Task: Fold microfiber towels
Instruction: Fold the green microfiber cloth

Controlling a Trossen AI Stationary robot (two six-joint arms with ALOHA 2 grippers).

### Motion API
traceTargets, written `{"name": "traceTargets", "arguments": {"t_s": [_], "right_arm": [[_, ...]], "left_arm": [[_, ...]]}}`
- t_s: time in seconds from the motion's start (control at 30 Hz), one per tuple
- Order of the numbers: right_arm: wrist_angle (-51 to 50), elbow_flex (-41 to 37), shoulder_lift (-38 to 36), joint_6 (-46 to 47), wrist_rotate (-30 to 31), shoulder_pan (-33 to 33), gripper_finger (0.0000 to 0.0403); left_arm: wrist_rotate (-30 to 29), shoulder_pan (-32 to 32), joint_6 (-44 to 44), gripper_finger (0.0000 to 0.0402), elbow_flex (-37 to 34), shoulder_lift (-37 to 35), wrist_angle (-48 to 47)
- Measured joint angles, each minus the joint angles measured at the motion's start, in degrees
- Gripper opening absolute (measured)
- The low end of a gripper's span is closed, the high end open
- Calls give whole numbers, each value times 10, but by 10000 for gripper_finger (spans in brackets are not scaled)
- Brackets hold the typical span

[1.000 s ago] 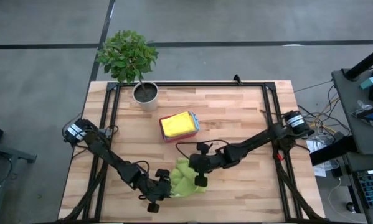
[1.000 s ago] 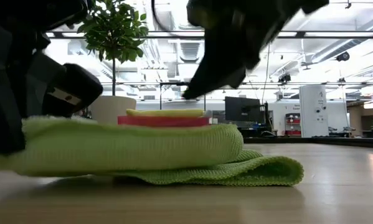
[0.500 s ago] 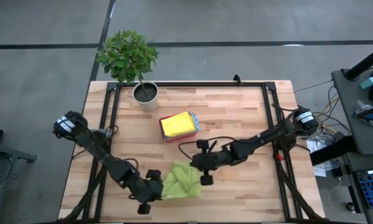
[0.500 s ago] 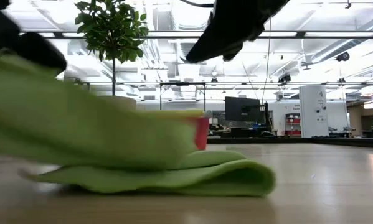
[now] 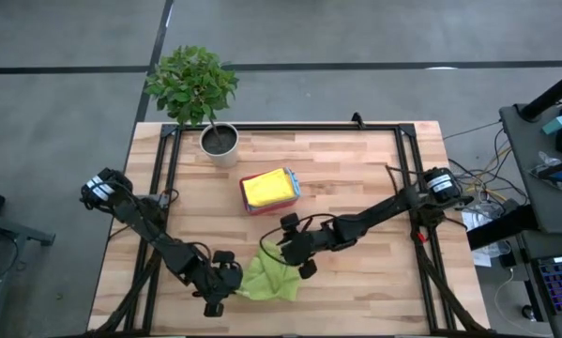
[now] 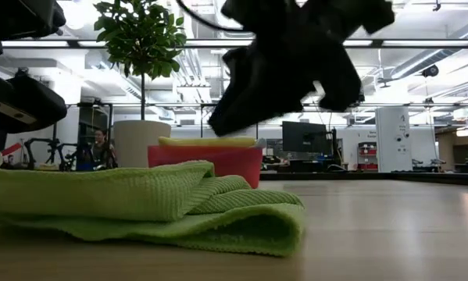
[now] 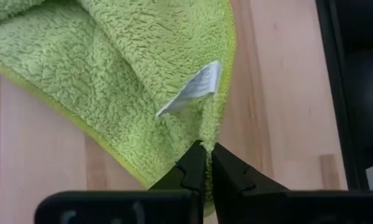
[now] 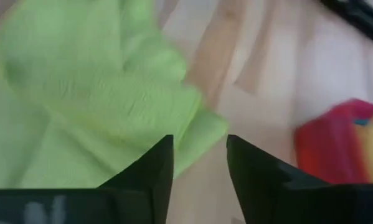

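Pinching the hem of the lime green towel [image 7: 136,81], the left gripper [image 7: 206,163] has its two dark fingers pressed together on the cloth's edge, just beside a small white label [image 7: 192,94] sewn into that hem. Seen from above, this gripper [image 5: 226,282] sits at the left side of the towel [image 5: 271,277], low over the wooden table [image 5: 356,178].

Crumpled and partly doubled over, the towel lies on the table on the near side of the pink tray [image 5: 269,191], well apart from it. From table height the cloth [image 6: 140,203] shows as a loose heap of overlapping layers, with one folded edge forming a rounded lip on the wood.

Above the towel's tray-side edge hangs the right gripper [image 5: 288,246], clear of the cloth. Its own camera shows its fingers [image 8: 142,171] parted with a moderate gap, nothing between them, the green towel [image 8: 93,87] spread beneath and the tray [image 8: 335,143] off to one side. In the low view it [image 6: 288,62] is a dark mass raised above the tray [image 6: 210,160].

A folded yellow towel [image 5: 265,187] rests in the tray, with a sliver of teal-blue cloth [image 5: 295,180] at the tray's edge. The tray stands between the plant pot [image 5: 220,143] and the green towel.
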Motion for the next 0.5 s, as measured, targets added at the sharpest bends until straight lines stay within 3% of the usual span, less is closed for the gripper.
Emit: {"name": "traceTargets", "arguments": {"t_s": [0.13,0.5], "right_arm": [[1,4,18,-75,-79,-3,149],[0,20,51,-149,-76,-27,135]], "left_arm": [[-1,1,0,0,-2,0,-3],[-12,2,0,0,-7,1,-8]]}}
